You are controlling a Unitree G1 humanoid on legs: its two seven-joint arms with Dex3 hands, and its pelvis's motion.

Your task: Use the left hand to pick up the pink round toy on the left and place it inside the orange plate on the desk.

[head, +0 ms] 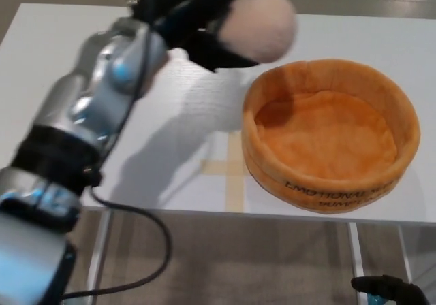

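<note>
A: Left hand (197,19)?
B: Up over the white desk (82,33), black fingers wrapped round the pink round toy (259,24), clamped on it.
A: Toy location?
B: In the air, in that hand's hold, just beyond the orange plate's (331,136) far-left rim. Not inside it. Blurry.
A: Plate?
B: Soft, round, high-walled, nothing in it, black lettering on the front wall, sits near the desk's front edge.
A: Right hand (385,288)?
B: Dark sliver at bottom right, below the desk. Fingers, cannot tell.
</note>
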